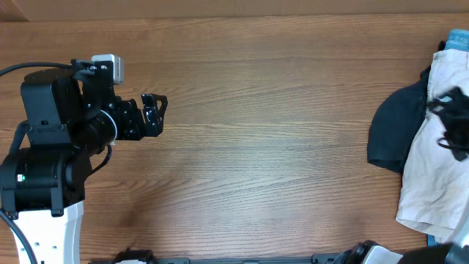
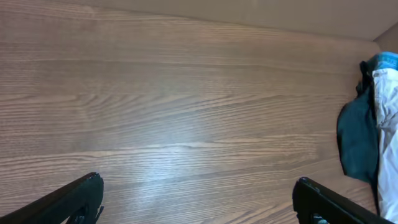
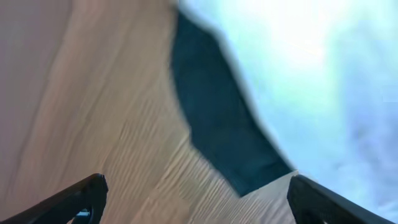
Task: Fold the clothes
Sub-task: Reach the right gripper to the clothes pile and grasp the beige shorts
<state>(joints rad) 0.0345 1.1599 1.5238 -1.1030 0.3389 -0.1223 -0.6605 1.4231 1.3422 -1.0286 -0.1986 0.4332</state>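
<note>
The right claw (image 3: pixel 199 194) hangs spread and empty high over the cream shorts (image 1: pixel 429 183). They lie bunched at the tabletop's (image 1: pixel 256 147) right edge, long axis far-to-near, with a navy garment (image 1: pixel 388 139) touching their left side. The left claw (image 1: pixel 154 110), also spread, is well apart, so the right arm is nearer.
</note>
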